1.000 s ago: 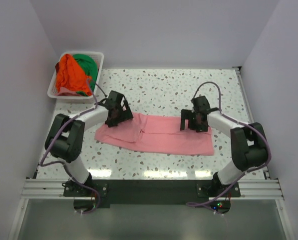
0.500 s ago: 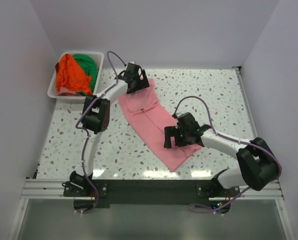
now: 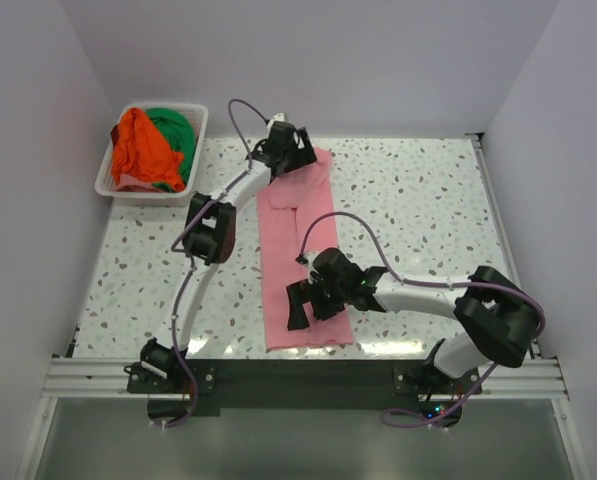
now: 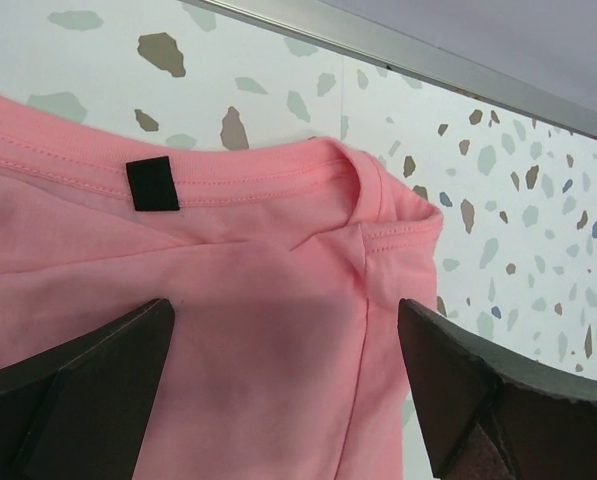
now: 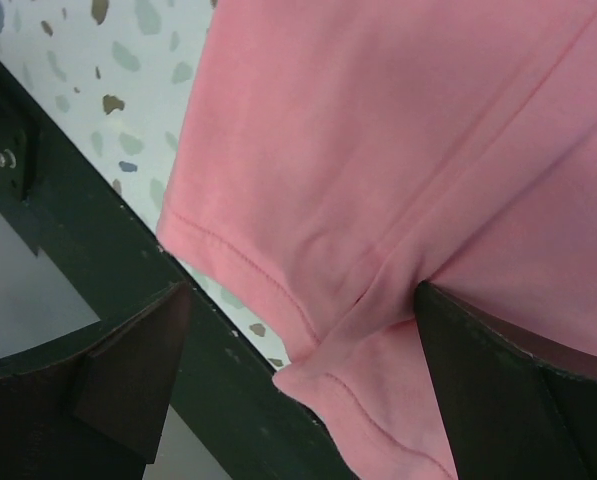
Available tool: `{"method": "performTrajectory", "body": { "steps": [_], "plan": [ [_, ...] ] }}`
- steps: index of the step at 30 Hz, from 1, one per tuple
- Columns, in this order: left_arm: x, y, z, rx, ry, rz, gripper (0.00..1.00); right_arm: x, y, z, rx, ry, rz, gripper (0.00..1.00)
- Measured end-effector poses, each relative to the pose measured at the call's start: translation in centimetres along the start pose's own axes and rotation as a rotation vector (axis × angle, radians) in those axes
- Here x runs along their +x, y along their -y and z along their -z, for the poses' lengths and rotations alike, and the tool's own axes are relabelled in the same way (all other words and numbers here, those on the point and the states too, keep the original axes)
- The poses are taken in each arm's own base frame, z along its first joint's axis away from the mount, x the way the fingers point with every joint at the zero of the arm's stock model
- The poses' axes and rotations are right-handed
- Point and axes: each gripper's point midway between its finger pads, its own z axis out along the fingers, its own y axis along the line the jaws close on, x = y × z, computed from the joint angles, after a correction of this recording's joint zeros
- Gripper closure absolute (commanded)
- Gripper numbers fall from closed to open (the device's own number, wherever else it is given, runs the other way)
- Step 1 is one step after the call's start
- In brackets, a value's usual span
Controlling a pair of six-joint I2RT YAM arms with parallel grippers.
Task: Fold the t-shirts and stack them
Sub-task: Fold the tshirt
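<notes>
The pink t-shirt lies flat as a long folded strip, running from the far middle of the table to the near edge. My left gripper is open over its collar end; the left wrist view shows the collar with a black tag, and the jaws stand wide apart on either side of the pink cloth. My right gripper is open over the near hem; in the right wrist view the hem corner lies just short of the table edge. The orange shirt and green shirt lie bunched in the basket.
The white slotted basket stands at the far left corner. A black rail runs along the near table edge just beyond the shirt's hem. A metal strip borders the far edge close behind the collar. White walls enclose the table.
The pink shirt has turned from lying crosswise to lying lengthwise. My left gripper moved to the far end with the collar, and my right gripper swung to the near edge.
</notes>
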Motion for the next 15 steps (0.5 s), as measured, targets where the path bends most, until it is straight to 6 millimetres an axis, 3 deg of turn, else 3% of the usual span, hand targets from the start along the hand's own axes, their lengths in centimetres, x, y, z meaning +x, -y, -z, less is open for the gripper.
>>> {"method": "performTrajectory", "body": {
  "steps": [8, 15],
  "plan": [
    [-0.1, 1.3, -0.9, 0.032, 0.036, 0.027, 0.0, 1.6, -2.9, -1.0, -0.043, -0.057, 0.062, 0.01],
    [0.0, 2.1, -1.2, 0.085, 0.04, 0.028, 0.0, 1.9, -2.5, -0.6, 0.029, -0.089, 0.076, 0.01]
  ]
}}
